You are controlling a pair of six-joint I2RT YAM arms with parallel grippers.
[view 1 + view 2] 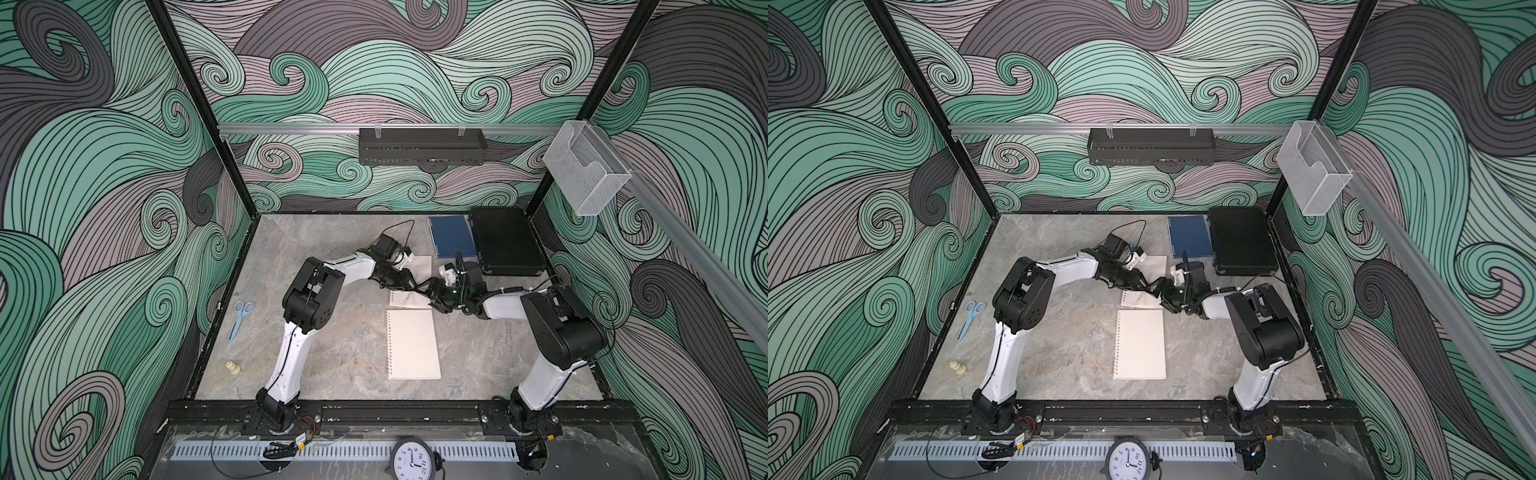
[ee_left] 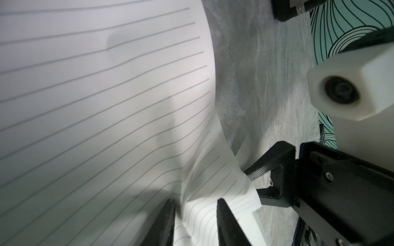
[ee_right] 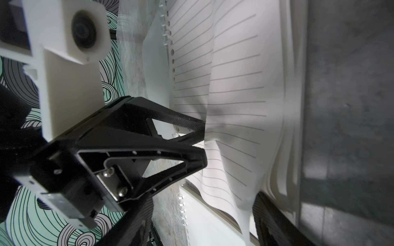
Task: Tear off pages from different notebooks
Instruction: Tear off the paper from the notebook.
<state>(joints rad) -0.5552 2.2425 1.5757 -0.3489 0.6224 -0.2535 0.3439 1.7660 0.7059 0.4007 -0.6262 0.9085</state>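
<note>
Scissors: pale blue scissors (image 1: 240, 318) lie flat by the left wall, well apart from all the paper.
Small bits: two cream pieces (image 1: 233, 368) sit on the table (image 1: 332, 365), nearer the front than the scissors.
Left gripper: the left gripper (image 3: 203, 141) is at a fold in a white lined page (image 2: 106, 95). Its jaws are a little apart with the paper between them, not squeezed flat.
Raised paper: that lined page curls up off the lined notebook (image 1: 403, 300) mid-table, between both grippers. Whether its holed edge is free of the wire I cannot tell.
Lined notebook: its far part (image 1: 423, 266) lies flat just behind the left gripper.
Cream notebook: the cream notebook (image 1: 413, 345) lies open and flat, just in front of the lined notebook.
Right gripper: the right gripper (image 2: 254, 184) is spread wide, with the page's corner between its jaws.
Back right: the blue notebook (image 1: 452, 237) lies closed, just beside a black case (image 1: 505, 241).
</note>
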